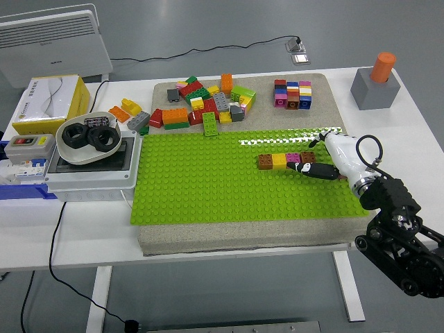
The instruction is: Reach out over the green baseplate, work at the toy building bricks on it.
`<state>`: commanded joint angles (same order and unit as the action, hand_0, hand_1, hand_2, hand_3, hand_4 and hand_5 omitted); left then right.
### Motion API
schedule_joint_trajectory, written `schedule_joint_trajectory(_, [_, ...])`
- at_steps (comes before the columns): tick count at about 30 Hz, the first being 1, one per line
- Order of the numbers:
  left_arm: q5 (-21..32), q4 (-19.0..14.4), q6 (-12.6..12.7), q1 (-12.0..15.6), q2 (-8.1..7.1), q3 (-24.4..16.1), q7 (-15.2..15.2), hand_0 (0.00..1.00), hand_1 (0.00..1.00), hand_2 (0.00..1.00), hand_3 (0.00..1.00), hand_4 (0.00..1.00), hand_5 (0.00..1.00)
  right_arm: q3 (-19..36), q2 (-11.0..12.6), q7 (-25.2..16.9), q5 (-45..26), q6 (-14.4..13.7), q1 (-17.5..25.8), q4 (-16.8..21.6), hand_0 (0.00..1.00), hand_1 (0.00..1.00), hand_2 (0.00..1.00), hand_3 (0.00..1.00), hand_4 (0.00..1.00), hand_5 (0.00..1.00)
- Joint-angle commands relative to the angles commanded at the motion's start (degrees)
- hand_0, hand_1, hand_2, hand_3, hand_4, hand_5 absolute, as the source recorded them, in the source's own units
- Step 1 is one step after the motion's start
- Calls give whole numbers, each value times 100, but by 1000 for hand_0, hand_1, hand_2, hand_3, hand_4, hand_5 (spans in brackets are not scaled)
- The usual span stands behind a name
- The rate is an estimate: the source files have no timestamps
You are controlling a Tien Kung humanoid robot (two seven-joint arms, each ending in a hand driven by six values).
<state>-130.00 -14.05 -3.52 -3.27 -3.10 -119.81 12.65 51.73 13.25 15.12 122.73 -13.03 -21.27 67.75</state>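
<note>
The green baseplate point(208, 187) lies on a beige mat. A short row of bricks, brown point(265, 161), yellow point(279, 160), magenta point(293, 159) and dark brown point(307, 157), sits on its right half. My right hand point(312, 170), white with black fingers point(320, 171), reaches in from the right and lies low on the plate just below and right of the row's right end. The fingers are stretched out toward the left and hold nothing. The left arm is out of view.
A heap of loose bricks point(201, 104) and a block of stacked bricks point(291, 94) lie on the mat behind the plate. A grey box with black rings point(89, 139) and a yellow box point(48, 104) stand at left. A grey block with an orange cylinder point(377, 83) stands at the back right.
</note>
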Motion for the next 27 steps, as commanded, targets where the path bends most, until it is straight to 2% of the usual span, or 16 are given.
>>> schedule_joint_trajectory(14, [0,13,-8,8,8,10,7,686,501,556,627,659,702,-195,-81,-16,-15,8,-21,-320,773,827,846,623,998,844])
schedule_joint_trajectory(27, [0,10,-15,8,-1,26,8,686,502,554,627,656,705,-250,-98,23,64,71,-18,-360,777,828,847,622,998,835])
